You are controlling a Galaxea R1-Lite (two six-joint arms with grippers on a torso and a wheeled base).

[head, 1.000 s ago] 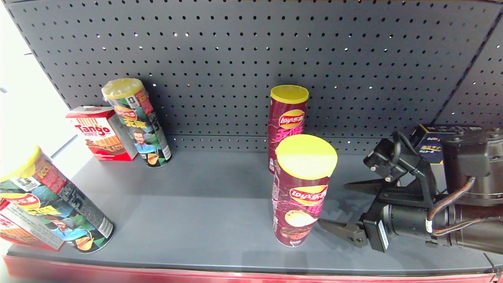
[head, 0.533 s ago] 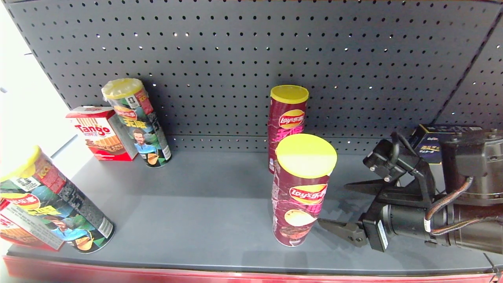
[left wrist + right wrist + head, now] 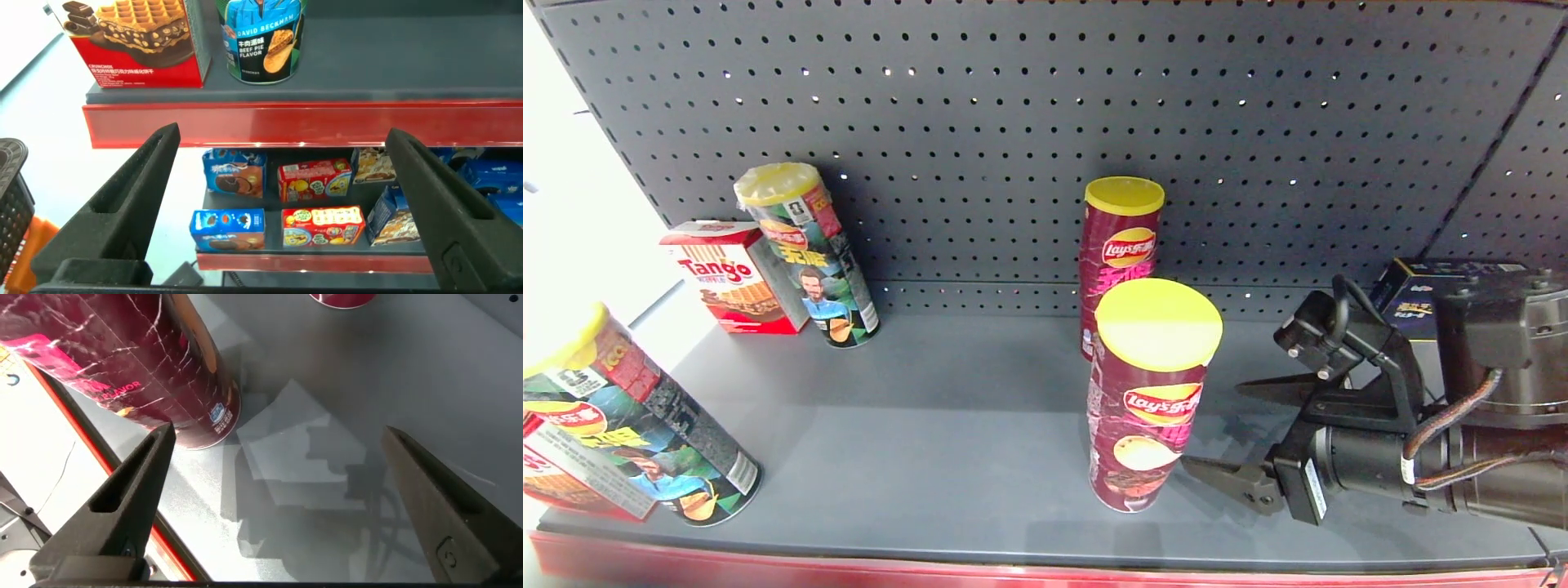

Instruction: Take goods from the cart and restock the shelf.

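Observation:
Two maroon chip cans with yellow lids stand upright on the grey shelf (image 3: 931,425). The front can (image 3: 1147,408) is near the shelf's edge, and the rear can (image 3: 1119,245) is against the pegboard. My right gripper (image 3: 1215,426) lies low over the shelf just right of the front can, open and empty, apart from it. The right wrist view shows the front can (image 3: 122,367) beyond the spread fingers of the right gripper (image 3: 278,441). My left gripper (image 3: 283,137) is open and empty in front of the shelf's red front edge (image 3: 302,122).
Left on the shelf stand two red wafer boxes (image 3: 731,278) and two green chip cans (image 3: 809,253), (image 3: 637,425). A dark blue box (image 3: 1413,298) sits behind the right arm. Lower shelves hold several snack boxes (image 3: 315,180). A black basket (image 3: 10,204) is beside them.
The right arm has edged very slightly to the left. The cans have not moved.

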